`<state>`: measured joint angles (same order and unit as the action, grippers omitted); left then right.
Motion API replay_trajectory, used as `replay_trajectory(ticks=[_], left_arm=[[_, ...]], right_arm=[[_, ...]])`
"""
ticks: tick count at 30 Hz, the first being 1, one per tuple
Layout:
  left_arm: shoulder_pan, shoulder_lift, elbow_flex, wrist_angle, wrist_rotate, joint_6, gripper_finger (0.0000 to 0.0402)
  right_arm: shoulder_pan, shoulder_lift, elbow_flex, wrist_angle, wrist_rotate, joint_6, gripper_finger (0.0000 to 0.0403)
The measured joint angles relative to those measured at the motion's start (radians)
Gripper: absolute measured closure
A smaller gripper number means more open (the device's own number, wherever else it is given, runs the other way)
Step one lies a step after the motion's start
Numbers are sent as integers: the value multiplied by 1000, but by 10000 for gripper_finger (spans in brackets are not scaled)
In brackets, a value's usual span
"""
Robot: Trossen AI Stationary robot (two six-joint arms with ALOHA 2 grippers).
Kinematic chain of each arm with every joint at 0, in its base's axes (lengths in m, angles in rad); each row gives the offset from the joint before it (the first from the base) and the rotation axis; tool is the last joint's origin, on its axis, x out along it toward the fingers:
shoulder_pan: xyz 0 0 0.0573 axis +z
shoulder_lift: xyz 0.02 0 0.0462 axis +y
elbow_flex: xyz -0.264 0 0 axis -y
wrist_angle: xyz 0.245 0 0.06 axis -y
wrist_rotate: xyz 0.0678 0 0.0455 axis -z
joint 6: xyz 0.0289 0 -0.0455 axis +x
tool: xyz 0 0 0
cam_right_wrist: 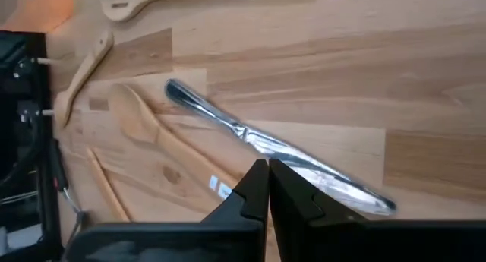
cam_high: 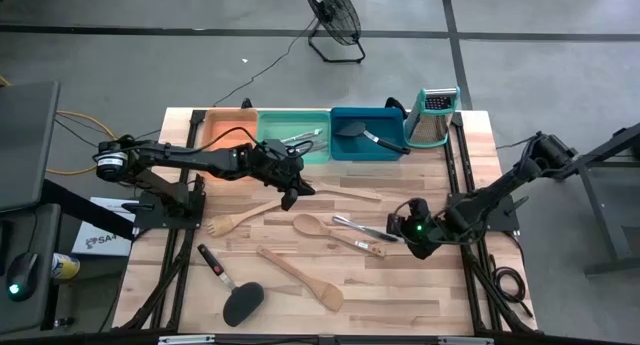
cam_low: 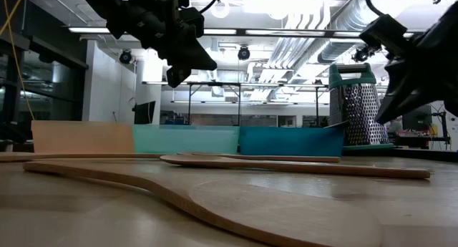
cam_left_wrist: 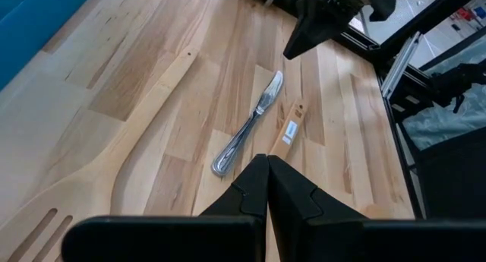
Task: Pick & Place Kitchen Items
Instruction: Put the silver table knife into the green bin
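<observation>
A silver knife (cam_high: 352,226) lies flat on the table beside a pale wooden spoon (cam_high: 328,232). It also shows in the right wrist view (cam_right_wrist: 250,137) and the left wrist view (cam_left_wrist: 247,129). A wooden fork (cam_high: 234,221), a slotted wooden spatula (cam_high: 338,192), a plain wooden spatula (cam_high: 300,276) and a black turner (cam_high: 233,294) also lie flat. My left gripper (cam_high: 292,193) is shut and empty, above the table's middle (cam_left_wrist: 267,165). My right gripper (cam_high: 404,226) is shut and empty, hovering over the knife's blade end (cam_right_wrist: 267,169).
Orange (cam_high: 228,131), green (cam_high: 296,150) and blue (cam_high: 345,150) trays stand in a row at the far edge. The green one holds silver cutlery, the blue one a black turner (cam_high: 360,130). A steel grater with a teal top (cam_high: 433,117) stands to their right.
</observation>
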<state>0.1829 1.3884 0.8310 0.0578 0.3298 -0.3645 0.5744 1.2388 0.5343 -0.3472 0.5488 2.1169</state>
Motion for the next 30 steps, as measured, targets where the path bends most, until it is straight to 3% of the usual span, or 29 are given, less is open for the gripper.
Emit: replay_trajectory(ticks=[30], left_arm=[[0,0,0,0,-2,0,397]], right_arm=[[15,1,-10,-4,19,11,400]])
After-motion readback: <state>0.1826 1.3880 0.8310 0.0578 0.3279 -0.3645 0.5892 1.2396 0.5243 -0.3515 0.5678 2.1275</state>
